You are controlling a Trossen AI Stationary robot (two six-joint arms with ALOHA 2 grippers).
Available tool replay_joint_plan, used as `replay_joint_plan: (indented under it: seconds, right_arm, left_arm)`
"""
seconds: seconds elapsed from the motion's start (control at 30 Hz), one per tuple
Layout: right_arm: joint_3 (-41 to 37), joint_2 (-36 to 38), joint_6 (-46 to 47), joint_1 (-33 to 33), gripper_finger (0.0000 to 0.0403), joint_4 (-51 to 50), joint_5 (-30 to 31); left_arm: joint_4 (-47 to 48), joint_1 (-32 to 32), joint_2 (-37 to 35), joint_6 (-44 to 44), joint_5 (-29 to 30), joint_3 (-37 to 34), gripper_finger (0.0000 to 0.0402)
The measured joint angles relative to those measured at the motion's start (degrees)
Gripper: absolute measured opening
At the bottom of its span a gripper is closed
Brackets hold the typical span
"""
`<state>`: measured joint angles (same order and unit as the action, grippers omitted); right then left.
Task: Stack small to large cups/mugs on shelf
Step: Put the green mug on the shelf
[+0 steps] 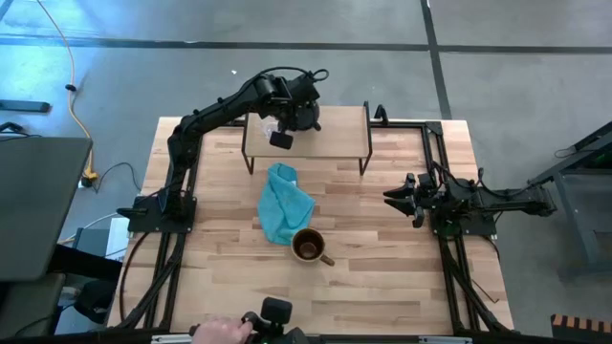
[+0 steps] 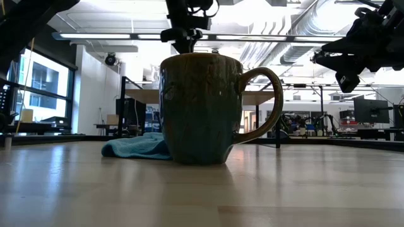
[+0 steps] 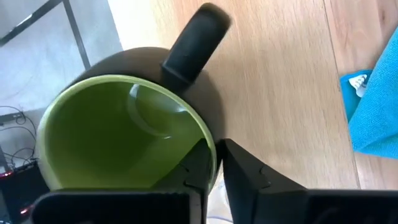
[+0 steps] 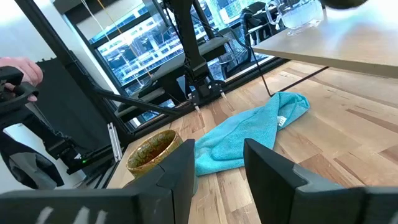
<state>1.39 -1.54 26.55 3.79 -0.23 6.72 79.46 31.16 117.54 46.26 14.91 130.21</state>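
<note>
On the shelf (image 1: 335, 124), left gripper (image 3: 214, 165) clamped across the rim of the dark mug (image 3: 124, 134), one finger inside the green bowl, one outside, to one side of the handle. Olive-tan mug (image 1: 308, 246) well apart on the table, nearer the right gripper (image 1: 400, 196), fingers spread, idle.

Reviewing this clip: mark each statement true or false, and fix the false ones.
1. The left gripper pinches the rim of the dark mug, one finger inside. True.
2. The dark mug sits on the shelf. True.
3. The olive-tan mug is already on the shelf. False: it stands on the tabletop beside the teal cloth.
4. The right gripper holds the cloth. False: it is open and empty, apart from it.
</note>
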Motion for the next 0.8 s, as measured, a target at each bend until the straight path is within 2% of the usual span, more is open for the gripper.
replay_joint_plan:
  seconds: [0.4,0.67,0.8]
  right_arm:
    - [0.0,0.0,-0.2,0.0,0.0128,0.0,0.0]
    - [0.0,0.0,-1.5,0.0,0.0128,0.0,0.1]
    - [0.0,0.0,-1.5,0.0,0.0128,0.0,0.2]
  left_arm:
    - [-0.3,-0.5,0.0,3.3,-0.2,0.0,0.0013]
    - [-0.3,-2.6,0.0,14.8,-0.4,0.0,0.0012]
    - [0.1,-2.7,0.0,16.5,-0.4,0.0,0.0005]
